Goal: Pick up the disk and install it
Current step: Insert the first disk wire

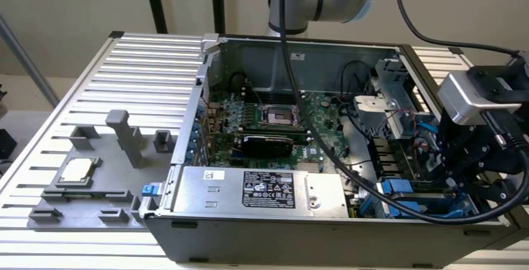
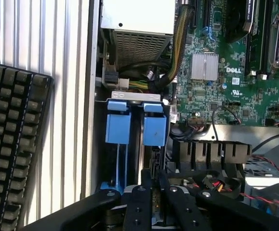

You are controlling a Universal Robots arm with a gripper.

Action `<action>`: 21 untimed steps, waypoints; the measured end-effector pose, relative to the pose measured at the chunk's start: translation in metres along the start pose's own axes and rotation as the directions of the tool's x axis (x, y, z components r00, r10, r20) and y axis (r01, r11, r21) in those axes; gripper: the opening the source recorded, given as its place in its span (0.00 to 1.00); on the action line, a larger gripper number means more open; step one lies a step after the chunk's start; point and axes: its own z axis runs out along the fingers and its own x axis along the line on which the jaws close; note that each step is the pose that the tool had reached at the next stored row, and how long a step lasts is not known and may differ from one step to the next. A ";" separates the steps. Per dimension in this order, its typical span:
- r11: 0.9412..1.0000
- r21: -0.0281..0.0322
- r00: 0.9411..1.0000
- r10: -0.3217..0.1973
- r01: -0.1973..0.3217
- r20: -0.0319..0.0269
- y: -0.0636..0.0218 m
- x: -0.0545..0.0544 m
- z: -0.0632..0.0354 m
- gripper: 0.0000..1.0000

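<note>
Our two black fingers (image 2: 143,192) sit almost pressed together, and we judge that they do not hold the disk (image 2: 154,127), a flat hard drive seen edge-on in its blue plastic carrier frame. It stands in the drive bay just beside a second blue plastic carrier (image 2: 117,122), with a dark gap between the two. In the exterior view this bay lies at four o'clock of the open grey metal computer case (image 1: 186,134).

A bundle of red and black wires (image 2: 255,185) runs near the fingers; the green motherboard (image 1: 306,115) lies beyond; the large silver box with a black label (image 1: 264,186) sits at six o'clock of the case; a black keyboard (image 2: 9,144) rests outside the case wall on the ribbed aluminium surface (image 1: 140,65).

We see three risks: a narrow pinch could let the disk tilt or slip; a tilted frame could jam against the neighbouring carrier or the bay rail; the wires could snag the fingers.

We count two fingers, two blue carriers, one keyboard, one labelled box, and one small square silver chip (image 1: 76,171) at nine o'clock in the exterior view.
</note>
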 end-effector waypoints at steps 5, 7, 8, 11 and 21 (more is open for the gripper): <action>1.000 0.002 1.000 0.020 -0.020 -0.001 -0.0001 -0.003 0.0013 0.16; 1.000 0.002 1.000 0.026 -0.026 -0.002 -0.0001 -0.004 0.0020 0.16; 1.000 0.002 1.000 0.029 -0.029 -0.003 -0.0002 -0.004 0.0024 0.16; 0.999 0.003 0.999 0.040 -0.040 -0.008 -0.0002 -0.006 0.0036 0.16; 0.997 0.007 0.997 0.078 -0.078 -0.020 -0.0010 -0.009 0.0053 0.16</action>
